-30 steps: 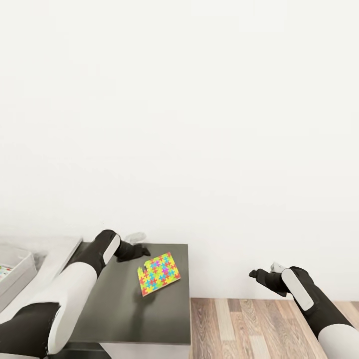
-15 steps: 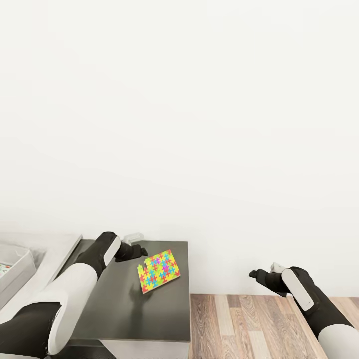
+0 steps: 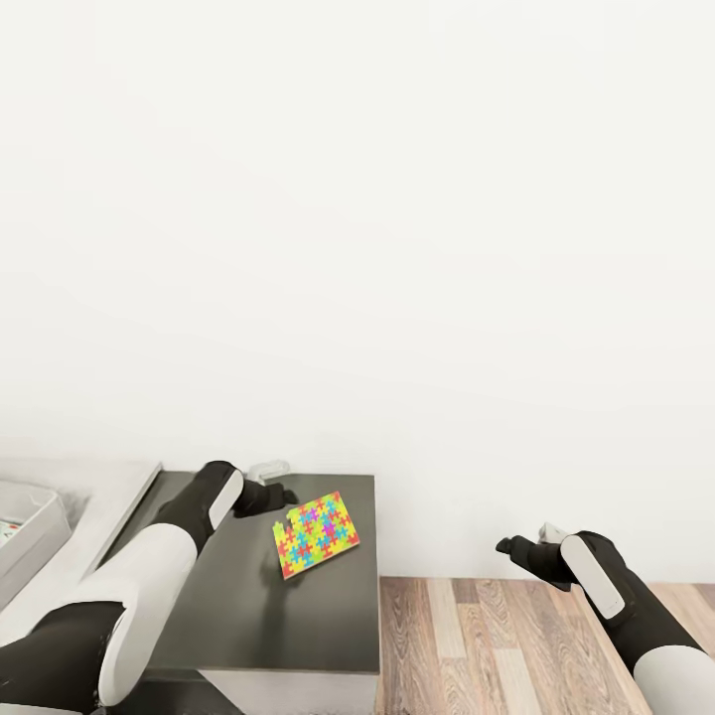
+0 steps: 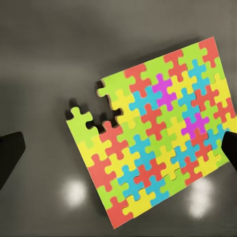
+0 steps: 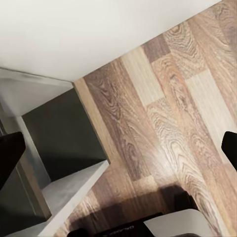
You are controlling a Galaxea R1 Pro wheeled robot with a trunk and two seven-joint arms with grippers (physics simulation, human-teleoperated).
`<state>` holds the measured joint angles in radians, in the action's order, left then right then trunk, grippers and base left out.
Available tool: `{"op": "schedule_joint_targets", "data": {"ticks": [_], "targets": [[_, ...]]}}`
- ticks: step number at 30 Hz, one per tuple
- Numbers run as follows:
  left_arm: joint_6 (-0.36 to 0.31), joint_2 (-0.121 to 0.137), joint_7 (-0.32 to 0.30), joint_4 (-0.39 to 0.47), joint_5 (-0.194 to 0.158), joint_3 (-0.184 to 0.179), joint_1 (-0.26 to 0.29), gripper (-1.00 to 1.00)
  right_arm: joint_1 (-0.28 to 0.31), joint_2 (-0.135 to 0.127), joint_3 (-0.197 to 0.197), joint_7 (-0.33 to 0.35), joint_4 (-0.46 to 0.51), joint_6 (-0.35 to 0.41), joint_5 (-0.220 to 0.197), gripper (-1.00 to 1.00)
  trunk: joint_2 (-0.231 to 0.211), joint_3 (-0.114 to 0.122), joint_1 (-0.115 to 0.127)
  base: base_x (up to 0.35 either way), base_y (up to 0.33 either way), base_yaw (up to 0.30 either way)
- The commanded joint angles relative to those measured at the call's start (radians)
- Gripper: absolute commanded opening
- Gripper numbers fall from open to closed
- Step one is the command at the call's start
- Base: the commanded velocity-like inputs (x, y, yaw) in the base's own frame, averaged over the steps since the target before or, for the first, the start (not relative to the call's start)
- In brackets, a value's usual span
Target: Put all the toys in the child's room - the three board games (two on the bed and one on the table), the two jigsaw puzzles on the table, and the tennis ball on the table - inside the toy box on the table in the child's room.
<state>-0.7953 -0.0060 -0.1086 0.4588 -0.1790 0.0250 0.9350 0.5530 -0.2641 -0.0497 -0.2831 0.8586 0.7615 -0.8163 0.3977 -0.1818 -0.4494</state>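
Left gripper point(image 3: 281, 494) hangs low over a dark grey surface point(image 3: 288, 616), its jaws spread wide and empty: in the left wrist view the two dark fingertips point(image 4: 10, 155) sit at opposite edges of the picture with the jigsaw puzzle point(image 4: 158, 133) lying flat between them, untouched. In the head view the jigsaw puzzle point(image 3: 316, 533) rests just beside that gripper, tilted askew, near the surface's edge toward the wall. One corner has pieces missing, leaving a notch. At the far left edge, part of the pale toy box point(image 3: 25, 531) stands on the lighter table point(image 3: 99, 516). Right gripper point(image 3: 508, 545) is held out over the wood-plank floor point(image 3: 477, 645), well apart from the puzzle, also spread wide and holding nothing.
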Motion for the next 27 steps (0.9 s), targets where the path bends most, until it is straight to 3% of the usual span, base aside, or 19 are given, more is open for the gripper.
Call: {"op": "schedule_joint_targets", "data": {"ticks": [1, 15, 27], "targets": [[-0.005, -0.002, -0.001, 0.002, -0.002, 0.003, 0.001, 1.00, 0.001, -0.001, -0.004, -0.010, 0.001, 0.001, -0.011, 1.00, 0.002, -0.004, -0.001, 0.000, 0.000, 0.000], [-0.004, -0.009, -0.094, 0.024, -0.001, 0.001, 0.002, 1.00, 0.001, -0.002, -0.004, -0.009, 0.001, 0.001, -0.011, 1.00, 0.002, -0.026, -0.001, 0.000, 0.000, 0.000], [0.011, -0.010, -0.099, 0.024, 0.002, 0.002, 0.002, 1.00, 0.001, -0.001, -0.004, -0.009, 0.002, 0.001, -0.011, 1.00, 0.002, -0.046, -0.001, 0.056, 0.033, 0.000]]}}
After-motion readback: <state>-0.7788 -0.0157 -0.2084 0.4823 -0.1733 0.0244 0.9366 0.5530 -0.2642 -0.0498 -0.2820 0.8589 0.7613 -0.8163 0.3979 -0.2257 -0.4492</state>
